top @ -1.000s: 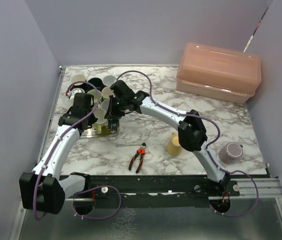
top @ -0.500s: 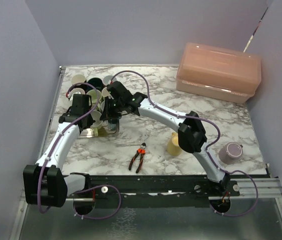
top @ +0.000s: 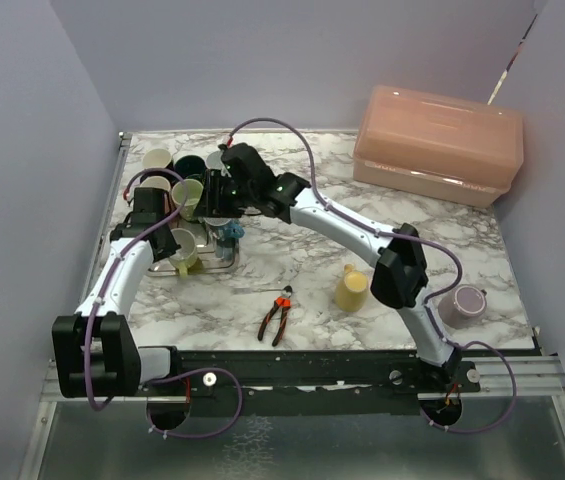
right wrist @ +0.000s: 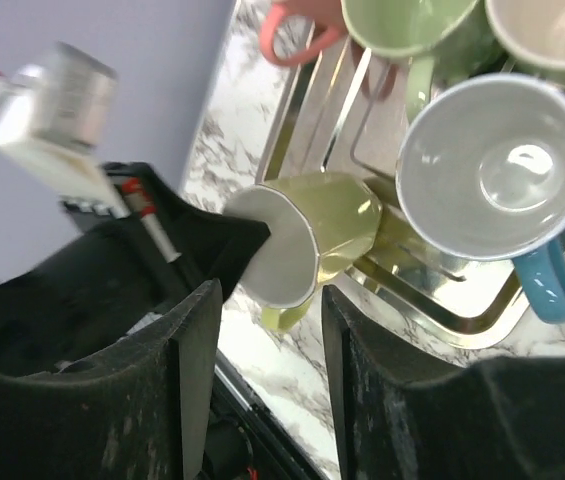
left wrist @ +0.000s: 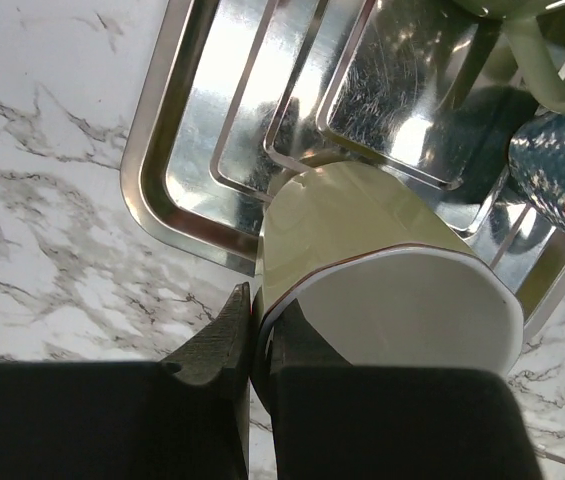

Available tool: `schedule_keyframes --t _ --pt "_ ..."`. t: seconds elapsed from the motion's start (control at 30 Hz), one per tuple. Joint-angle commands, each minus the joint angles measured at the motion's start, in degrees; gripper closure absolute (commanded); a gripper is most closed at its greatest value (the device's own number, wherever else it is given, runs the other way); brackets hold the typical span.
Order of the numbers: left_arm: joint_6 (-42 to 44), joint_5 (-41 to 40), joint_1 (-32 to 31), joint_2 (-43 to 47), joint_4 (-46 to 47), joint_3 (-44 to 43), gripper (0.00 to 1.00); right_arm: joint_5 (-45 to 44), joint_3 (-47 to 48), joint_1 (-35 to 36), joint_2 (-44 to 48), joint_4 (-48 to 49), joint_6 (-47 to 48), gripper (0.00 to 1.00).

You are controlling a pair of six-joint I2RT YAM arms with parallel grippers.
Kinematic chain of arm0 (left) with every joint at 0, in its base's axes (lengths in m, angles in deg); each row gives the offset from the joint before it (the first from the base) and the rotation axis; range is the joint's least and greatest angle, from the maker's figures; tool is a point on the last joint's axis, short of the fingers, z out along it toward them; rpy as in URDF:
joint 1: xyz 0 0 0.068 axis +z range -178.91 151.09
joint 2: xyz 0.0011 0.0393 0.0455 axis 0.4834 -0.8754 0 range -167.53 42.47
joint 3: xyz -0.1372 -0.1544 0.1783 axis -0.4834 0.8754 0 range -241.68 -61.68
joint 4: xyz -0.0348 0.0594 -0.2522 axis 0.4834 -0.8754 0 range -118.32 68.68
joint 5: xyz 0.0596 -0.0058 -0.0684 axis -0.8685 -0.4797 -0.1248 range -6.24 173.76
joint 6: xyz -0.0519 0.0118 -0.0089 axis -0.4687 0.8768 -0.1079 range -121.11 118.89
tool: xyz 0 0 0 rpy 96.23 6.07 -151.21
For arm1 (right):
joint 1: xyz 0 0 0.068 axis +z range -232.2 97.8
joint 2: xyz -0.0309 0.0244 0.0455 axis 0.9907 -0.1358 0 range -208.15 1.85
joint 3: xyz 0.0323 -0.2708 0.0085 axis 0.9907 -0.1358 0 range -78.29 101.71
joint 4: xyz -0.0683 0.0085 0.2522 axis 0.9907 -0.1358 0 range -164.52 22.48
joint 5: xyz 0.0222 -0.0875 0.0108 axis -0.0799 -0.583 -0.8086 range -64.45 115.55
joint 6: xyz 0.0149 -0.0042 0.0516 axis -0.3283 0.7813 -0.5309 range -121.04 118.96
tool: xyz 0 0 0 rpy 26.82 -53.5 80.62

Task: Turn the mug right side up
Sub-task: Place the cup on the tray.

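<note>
L gripper pinches the rim of the mug, fingers pressed tight on the wall, one outside, one across the pale mouth. The mug, pale yellow-green, lies tipped on its side, not yet upright. Its mouth faces back toward the L wrist and its body hangs over the near edge of the tray. That puts it on the left side of the worktop, toward the far-left corner. Can't tell if it rests on the tray or is clear of it.

R gripper hangs over the same spot w/ jaws spread and nothing between them. The mug shows thru the gap, apart from both fingers.

Just beside the mug, at the tray's right end, stands the blue mug, mouth up, white inside, handle toward the right. Behind it sits a green mug, w/ a pink handle poking in at the tray's far-left side. More mugs crowd the far-left corner, seen from the top cam.

Elsewhere on the worktop, pliers w/ orange grips lie near the middle of the near edge. A yellow cup stands to their right, well apart from the tray. A purple mug sits near the near-right corner, close to the R arm's base. A pink box, lid on, fills the far-right corner.
</note>
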Motion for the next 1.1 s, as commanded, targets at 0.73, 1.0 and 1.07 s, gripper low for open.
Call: schedule_keyframes --t 0.73,1.0,1.07 --pt "-11.06 2.75 2.22 -15.55 3.69 -12.60 0.95 -37.38 -30.92 -2.35 30.25 1.35 10.99 0.48" --pt "-15.03 0.49 2.25 -16.91 2.81 -12.63 0.74 -37.82 -31.27 -2.98 30.17 0.25 11.45 0.48" --pt "-15.15 1.66 2.23 -17.44 2.81 -13.16 0.66 -38.36 -31.03 -3.17 30.02 -0.63 11.83 0.47"
